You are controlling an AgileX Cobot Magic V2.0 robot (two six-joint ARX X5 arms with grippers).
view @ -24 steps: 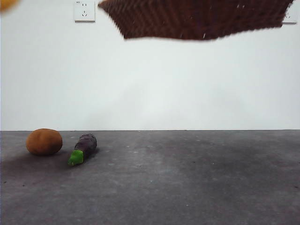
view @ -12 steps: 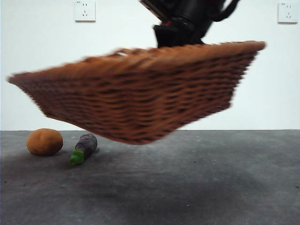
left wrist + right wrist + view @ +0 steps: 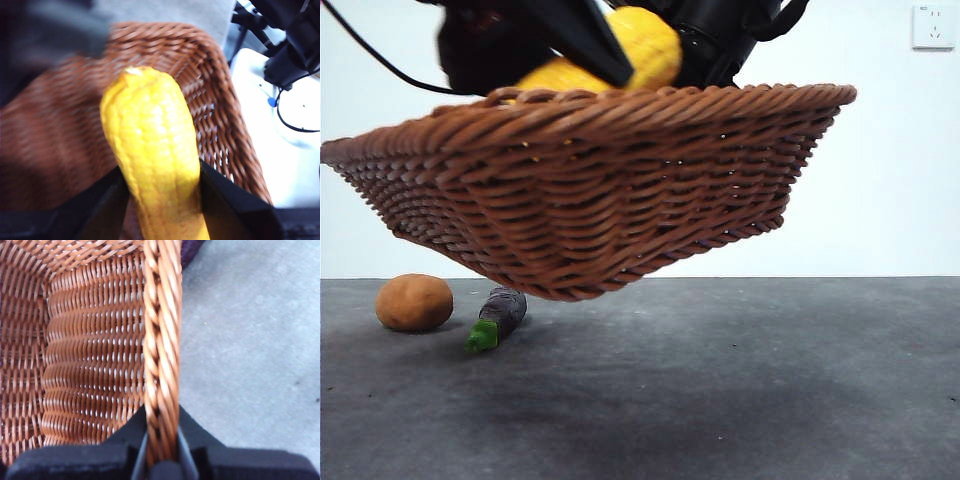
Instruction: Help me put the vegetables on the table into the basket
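Observation:
The woven basket (image 3: 600,190) hangs tilted in the air above the table (image 3: 720,400). My right gripper (image 3: 162,440) is shut on the basket's braided rim (image 3: 162,340) and holds it up. My left gripper (image 3: 160,200) is shut on the yellow corn cob (image 3: 152,150) and holds it over the basket's inside (image 3: 60,125); in the front view the corn (image 3: 620,55) shows just above the rim. The orange-brown potato (image 3: 414,302) and the purple eggplant (image 3: 500,315) lie on the table at the left, under the basket's low corner.
A white wall with a power socket (image 3: 932,27) stands behind the table. The table's right half (image 3: 820,380) lies bare under the raised basket.
The basket has come down from the top of the picture into mid-air and steadied. The left gripper with the corn has moved in above the basket. Potato and eggplant have not moved.

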